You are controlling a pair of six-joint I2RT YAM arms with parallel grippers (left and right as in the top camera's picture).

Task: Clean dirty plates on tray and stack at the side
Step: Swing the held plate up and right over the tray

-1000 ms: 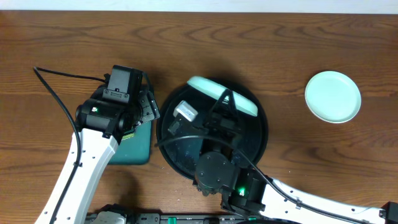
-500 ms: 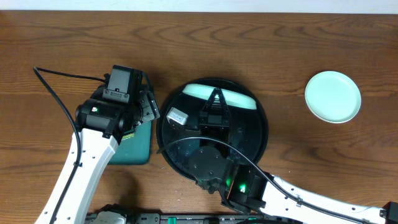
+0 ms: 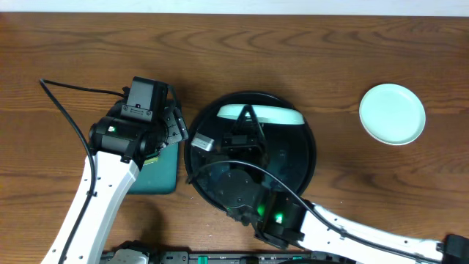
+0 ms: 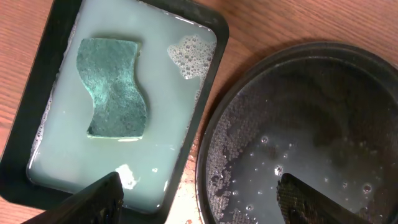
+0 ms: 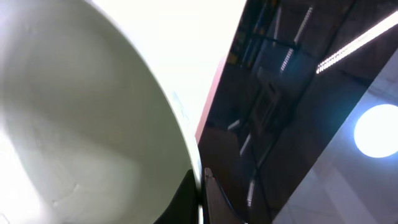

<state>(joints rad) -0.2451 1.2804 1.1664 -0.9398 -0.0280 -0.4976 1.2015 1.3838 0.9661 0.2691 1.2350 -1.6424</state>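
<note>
**Held plate.** The right gripper (image 3: 248, 117) was over the far half of the round tray (image 3: 311, 158). Its jaws were closed down narrow on the rim of a green plate (image 3: 272, 114). The plate stood tilted on edge above the tray's far rim. Whether its lower edge touched the tray floor could not be told. In the right wrist view the plate's pale face filled the left side, with a fingertip at its edge. This attitude probably let water run back into the wet tray and left one face exposed for wiping.

**Free arm.** The left gripper (image 3: 174, 126) hung just left of the round tray, above the rectangular tray (image 4: 219, 37). Its jaws were wide apart and held nothing. The sponge (image 4: 112, 87) lay flat in the soapy liquid there, within reach but not picked up. The arm appeared to be positioned for taking it.

**Side position.** A second plate (image 3: 392, 114) lay flat on the table (image 3: 293, 44), well to the right of the round tray. It was most likely the base of the stack. No third plate was visible.
</note>
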